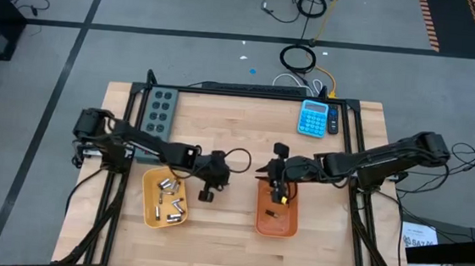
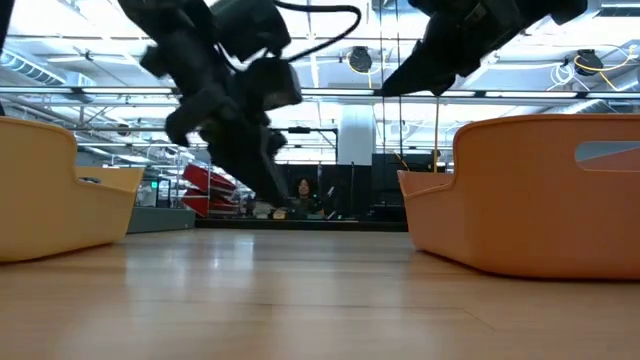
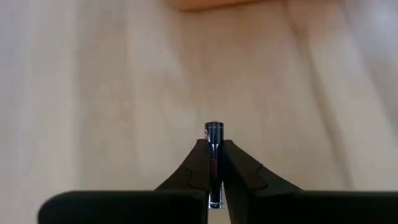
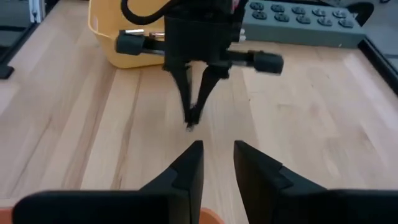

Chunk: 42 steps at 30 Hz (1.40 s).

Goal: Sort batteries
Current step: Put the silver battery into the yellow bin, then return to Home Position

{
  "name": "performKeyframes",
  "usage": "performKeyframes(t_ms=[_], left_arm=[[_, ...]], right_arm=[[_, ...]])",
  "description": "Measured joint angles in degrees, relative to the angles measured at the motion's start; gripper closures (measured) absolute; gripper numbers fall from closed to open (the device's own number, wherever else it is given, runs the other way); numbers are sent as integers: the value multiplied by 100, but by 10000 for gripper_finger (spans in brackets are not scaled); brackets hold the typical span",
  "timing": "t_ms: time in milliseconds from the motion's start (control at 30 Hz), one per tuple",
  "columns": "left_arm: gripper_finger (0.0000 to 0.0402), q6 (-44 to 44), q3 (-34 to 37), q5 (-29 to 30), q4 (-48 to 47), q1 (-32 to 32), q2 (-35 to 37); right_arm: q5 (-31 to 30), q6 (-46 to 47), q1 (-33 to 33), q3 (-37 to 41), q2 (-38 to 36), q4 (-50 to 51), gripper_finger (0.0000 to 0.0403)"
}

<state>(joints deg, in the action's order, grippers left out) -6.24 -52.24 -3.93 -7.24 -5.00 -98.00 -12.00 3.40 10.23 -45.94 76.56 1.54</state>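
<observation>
battery in my left hand: a slim dark cell (image 3: 213, 163) pinched between my left hand's (image 3: 213, 186) two fingers, its capped tip poking out past the fingertips; it hangs over bare desk (image 1: 229, 234) between the two trays.
how it should handle: I judge it light, rigid and smooth, so it could twist or slip if gripped near one end; mid-body across the round side is the safe hold, and that is roughly where I have it.
other batteries: a loose heap (image 1: 169, 197) lies in the yellow tray (image 1: 148, 209), at about 9 o'clock from my left hand; one small cell (image 1: 270, 211) shows in the orange tray (image 1: 276, 228), at about 3 o'clock.
my left hand: closed tight on the cell, pointing down at the desk.
my right hand: (image 4: 217, 163) over the orange tray's far edge, fingers partly apart, nothing between them.
beyond: grey power strip (image 1: 160, 112) at 11 o'clock, blue calculator (image 1: 313, 118) at 1 o'clock.
</observation>
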Motion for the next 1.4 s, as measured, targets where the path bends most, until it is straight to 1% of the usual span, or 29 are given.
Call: performKeyframes(t_ms=[133,367,433,533,633,667,700,767,800,867,967,1033,1100,1133,1200,1267,1333,1400], left_arm=[[378,146,7,577,-772,-122,500],[378,868,1,673,-2220,-436,1705],[378,1195,-7,409,-2668,-561,2017],[378,2017,98,-162,-3491,-770,2353],[378,2843,547,-292,-3930,-1150,2633],[378,3079,768,-199,-3904,-1288,2708],[378,3327,1016,30,-3788,-1416,2771],[370,3937,1480,707,-3525,-1623,2856],[358,4160,1679,872,-3349,-1686,2885],[324,4347,1895,928,-3143,-1737,2904],[267,4484,1846,877,-3186,-1763,2914],[239,4445,1700,859,-3281,-1765,2914],[224,4315,1511,881,-3281,-1792,2981],[221,4231,1408,999,-3266,-1845,3036],[219,3964,1269,1467,-3156,-2029,3185],[218,3689,1249,1993,-2930,-2246,3408],[217,3421,1301,2471,-2621,-2453,3639],[216,3267,1481,2731,-2405,-2633,3909]], right_arm=[[-3,-141,-1,-1,-129,67,323],[3,-282,-49,-1,-168,185,323],[1,-258,-82,-1,-168,185,323],[1,-226,-84,-1,-168,185,323],[9,-204,-80,-1,-168,171,323],[16,-183,-80,-1,-168,164,323],[17,-167,-82,-1,-168,149,323],[16,-153,-82,-1,-168,82,323],[20,-153,-79,-1,-168,49,323],[55,-137,-74,-1,-168,-18,323],[60,-109,-69,-1,-168,-6,323],[60,-133,-56,-1,-168,-6,323],[55,-272,27,-1,-207,13,323],[61,-364,97,-1,-270,26,323],[201,-575,210,22,-490,-85,325],[276,-715,269,356,-829,-696,332],[535,-734,163,985,-1172,-1582,344],[787,-583,-10,1737,-1527,-2482,359]])
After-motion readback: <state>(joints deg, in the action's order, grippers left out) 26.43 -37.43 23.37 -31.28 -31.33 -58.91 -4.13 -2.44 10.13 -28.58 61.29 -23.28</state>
